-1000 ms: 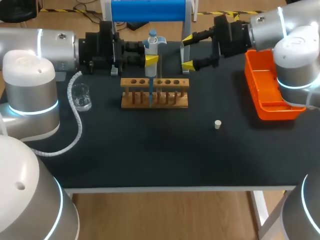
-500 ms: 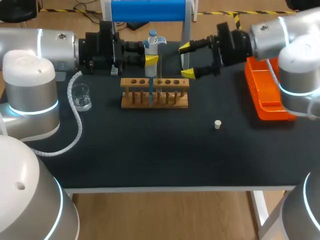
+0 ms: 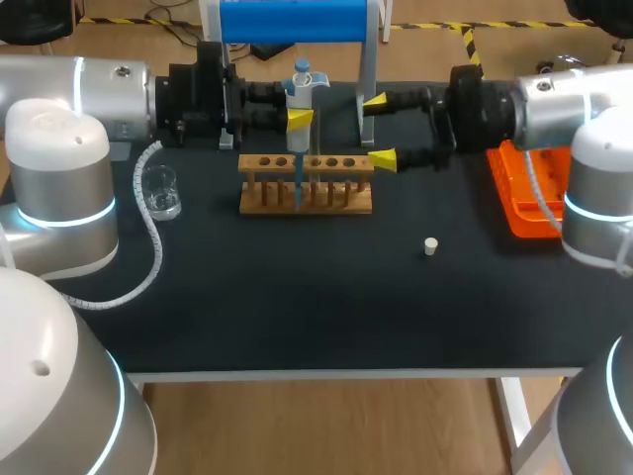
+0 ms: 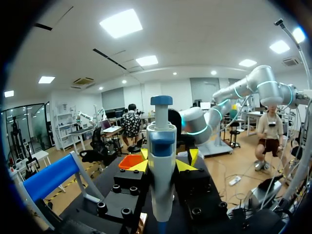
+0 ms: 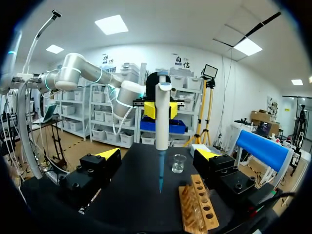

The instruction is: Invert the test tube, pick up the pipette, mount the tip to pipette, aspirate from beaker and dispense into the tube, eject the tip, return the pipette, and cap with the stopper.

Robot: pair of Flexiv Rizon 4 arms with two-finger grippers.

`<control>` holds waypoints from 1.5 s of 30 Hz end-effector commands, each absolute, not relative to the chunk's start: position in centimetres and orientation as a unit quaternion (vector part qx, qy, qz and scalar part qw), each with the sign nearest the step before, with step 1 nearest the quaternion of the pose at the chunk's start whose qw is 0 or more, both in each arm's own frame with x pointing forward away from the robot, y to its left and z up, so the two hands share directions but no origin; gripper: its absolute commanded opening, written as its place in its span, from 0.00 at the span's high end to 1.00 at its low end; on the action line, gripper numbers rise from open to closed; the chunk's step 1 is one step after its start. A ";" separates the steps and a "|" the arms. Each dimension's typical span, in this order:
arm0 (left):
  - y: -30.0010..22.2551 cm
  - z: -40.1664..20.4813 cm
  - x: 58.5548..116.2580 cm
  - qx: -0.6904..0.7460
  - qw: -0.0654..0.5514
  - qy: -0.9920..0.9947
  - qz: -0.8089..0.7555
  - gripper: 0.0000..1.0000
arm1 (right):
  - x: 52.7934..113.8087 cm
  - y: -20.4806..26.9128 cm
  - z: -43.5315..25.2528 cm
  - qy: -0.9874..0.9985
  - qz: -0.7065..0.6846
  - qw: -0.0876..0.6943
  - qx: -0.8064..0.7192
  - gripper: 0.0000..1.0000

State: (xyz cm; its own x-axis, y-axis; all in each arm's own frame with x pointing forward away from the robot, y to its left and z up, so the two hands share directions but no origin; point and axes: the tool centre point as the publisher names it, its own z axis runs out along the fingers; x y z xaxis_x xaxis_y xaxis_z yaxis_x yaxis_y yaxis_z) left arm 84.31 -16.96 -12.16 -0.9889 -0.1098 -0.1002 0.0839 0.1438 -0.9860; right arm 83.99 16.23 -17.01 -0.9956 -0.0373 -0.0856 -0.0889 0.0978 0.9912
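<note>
The white and blue pipette (image 3: 301,87) stands upright with my left gripper (image 3: 300,119) shut on its body. Its blue tip (image 3: 297,178) points straight down in free air, well above the table. In the left wrist view the pipette (image 4: 161,161) fills the gap between my yellow fingertips (image 4: 139,165). My right gripper (image 3: 379,129) is open just right of the pipette and the rack, holding nothing. From its wrist the pipette (image 5: 162,117) hangs ahead of the right gripper (image 5: 158,155), with the beaker (image 5: 178,164) beyond. The white stopper (image 3: 430,246) lies on the mat.
A glass beaker (image 3: 160,191) stands left of the rack beside a white coiled cable (image 3: 150,213). An orange tray (image 3: 524,188) sits at the right edge under my right arm. A stand with a blue top (image 3: 292,20) rises at the back.
My right arm has swung toward the table's front, bringing its open gripper level with the rack's right end. The left arm and the pipette have not moved.
</note>
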 end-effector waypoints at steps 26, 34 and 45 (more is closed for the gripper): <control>-16.9 -12.2 84.3 -0.008 0.074 0.752 -0.655 1.00 | 83.9 24.2 -16.7 0.711 0.703 0.012 -0.011 0.00; -16.9 -12.2 84.3 -0.008 0.074 0.752 -0.655 1.00 | 84.7 25.7 -16.8 0.711 0.703 0.012 -0.011 0.00; -16.9 -12.2 84.3 -0.008 0.074 0.752 -0.655 1.00 | 85.4 26.7 -16.8 0.709 0.705 0.012 -0.008 0.00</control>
